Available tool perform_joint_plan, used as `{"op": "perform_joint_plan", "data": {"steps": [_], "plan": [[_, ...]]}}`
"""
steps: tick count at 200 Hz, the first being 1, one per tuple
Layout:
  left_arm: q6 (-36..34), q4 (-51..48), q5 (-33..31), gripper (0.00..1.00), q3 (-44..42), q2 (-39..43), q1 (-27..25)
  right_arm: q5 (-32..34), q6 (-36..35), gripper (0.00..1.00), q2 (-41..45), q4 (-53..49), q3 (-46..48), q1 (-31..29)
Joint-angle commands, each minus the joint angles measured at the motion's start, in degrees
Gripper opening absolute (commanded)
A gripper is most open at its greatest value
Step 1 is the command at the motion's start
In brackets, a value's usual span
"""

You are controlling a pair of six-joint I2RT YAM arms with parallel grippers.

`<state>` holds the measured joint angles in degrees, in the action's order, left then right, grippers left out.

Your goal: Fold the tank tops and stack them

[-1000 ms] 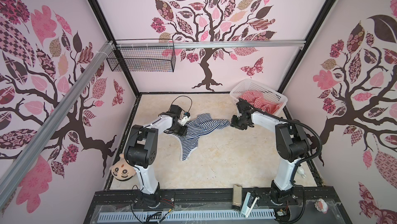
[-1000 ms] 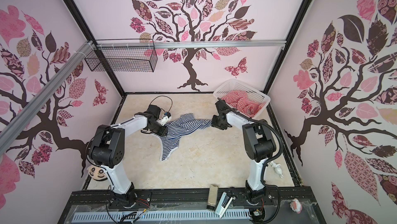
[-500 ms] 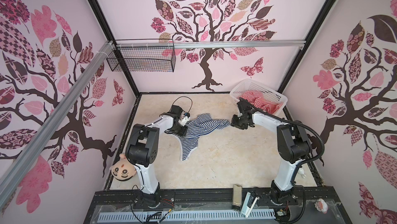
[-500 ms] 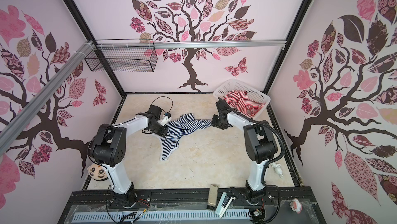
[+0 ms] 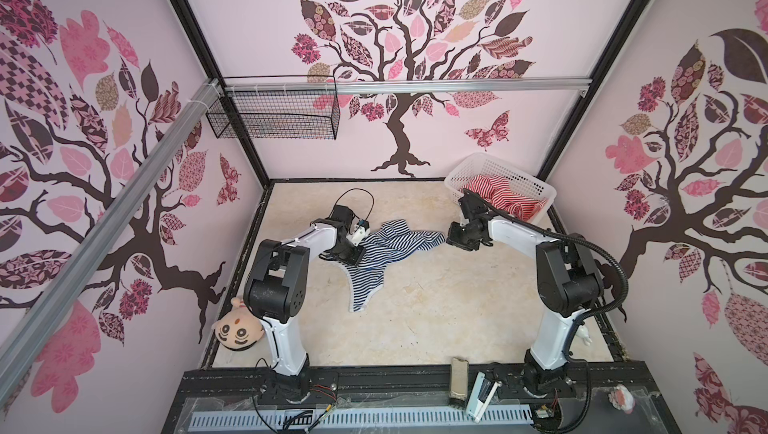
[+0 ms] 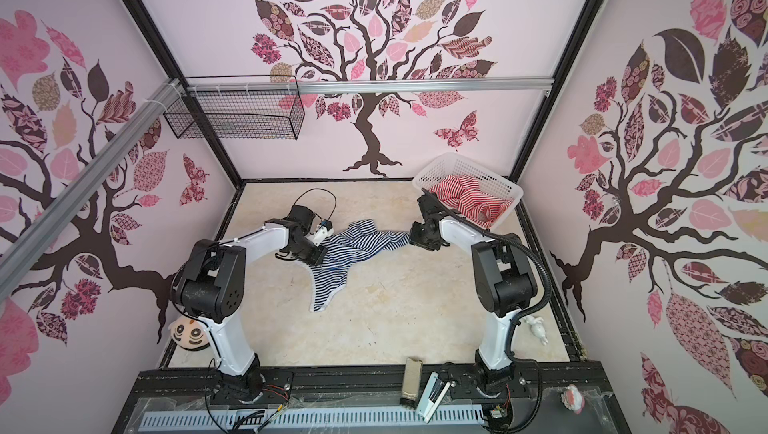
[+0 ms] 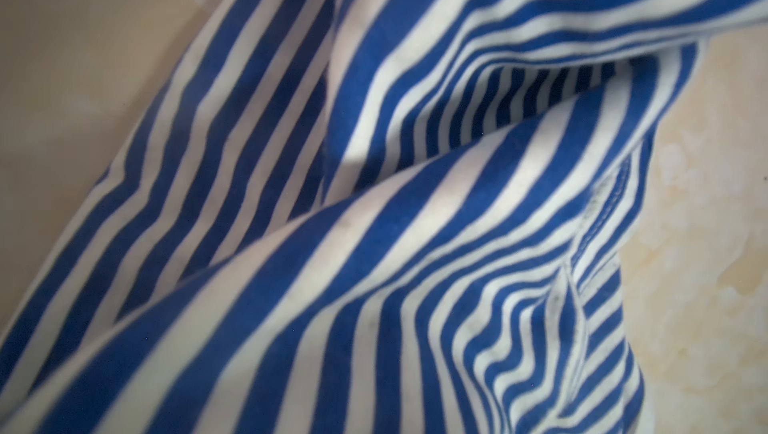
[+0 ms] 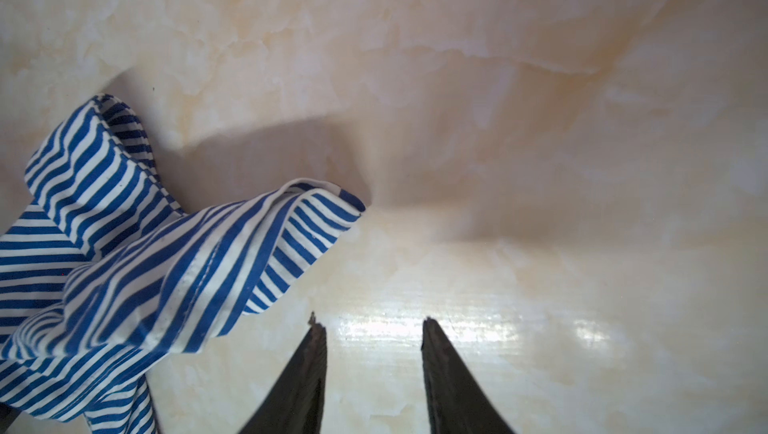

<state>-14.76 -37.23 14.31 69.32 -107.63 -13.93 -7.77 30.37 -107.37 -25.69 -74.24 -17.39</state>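
Navy-striped tank top (image 5: pixel 386 244) lies crumpled mid-frame, left gripper (image 5: pixel 354 256) clamped on its left edge. Right gripper (image 8: pixel 372 323) is spread and empty, just off the right tip.

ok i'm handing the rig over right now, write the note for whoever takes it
Grippers: left gripper shut on the left edge of the navy top; right gripper open and empty, low over the table beside that top's right end.
Tops: navy top crumpled on the table, unfolded; red top bunched in the basket, far right corner.
Done: nothing folded or stacked.
Left: flatten and fold navy, take out and fold red, stack.
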Motion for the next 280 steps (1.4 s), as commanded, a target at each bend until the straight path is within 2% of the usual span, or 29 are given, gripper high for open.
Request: {"op": "perform_joint_plan", "data": {"steps": [1,22,54,89,105,130,156,215,280], "plan": [[0.37,-2.84,0.94,0.00,0.48,3.28,0.22,0.01,-0.42,0.42,3.59,-1.29,0.58,0.44],[0.79,-5.02,0.80,0.00,-0.98,9.47,1.84,0.04,-0.62,0.42,4.01,-1.13,0.92,0.42],[1.07,-9.73,3.16,0.00,-2.79,18.91,8.28,-1.09,-0.29,0.44,2.82,0.21,0.77,0.58],[0.26,-11.50,2.15,0.00,-6.61,27.13,11.92,-8.45,2.18,0.44,-0.91,4.12,-0.04,0.53],[0.25,-11.23,1.40,0.00,-8.21,29.18,12.48,-9.41,3.27,0.44,-1.92,5.30,0.14,0.34],[0.61,-10.28,0.52,0.00,-9.80,30.13,12.88,-9.10,3.37,0.43,-2.00,4.84,1.24,-0.37],[0.92,-9.62,-0.05,0.00,-10.29,29.34,12.88,-2.34,0.57,0.43,0.38,1.46,3.50,-3.32],[1.85,-8.18,-0.77,0.00,-10.52,28.80,13.49,-0.36,-1.08,0.41,7.34,2.99,15.15,-5.03],[2.33,-7.50,-0.59,0.00,-10.30,27.87,13.58,-0.18,-1.50,0.34,3.05,3.27,12.33,-5.19]]}}
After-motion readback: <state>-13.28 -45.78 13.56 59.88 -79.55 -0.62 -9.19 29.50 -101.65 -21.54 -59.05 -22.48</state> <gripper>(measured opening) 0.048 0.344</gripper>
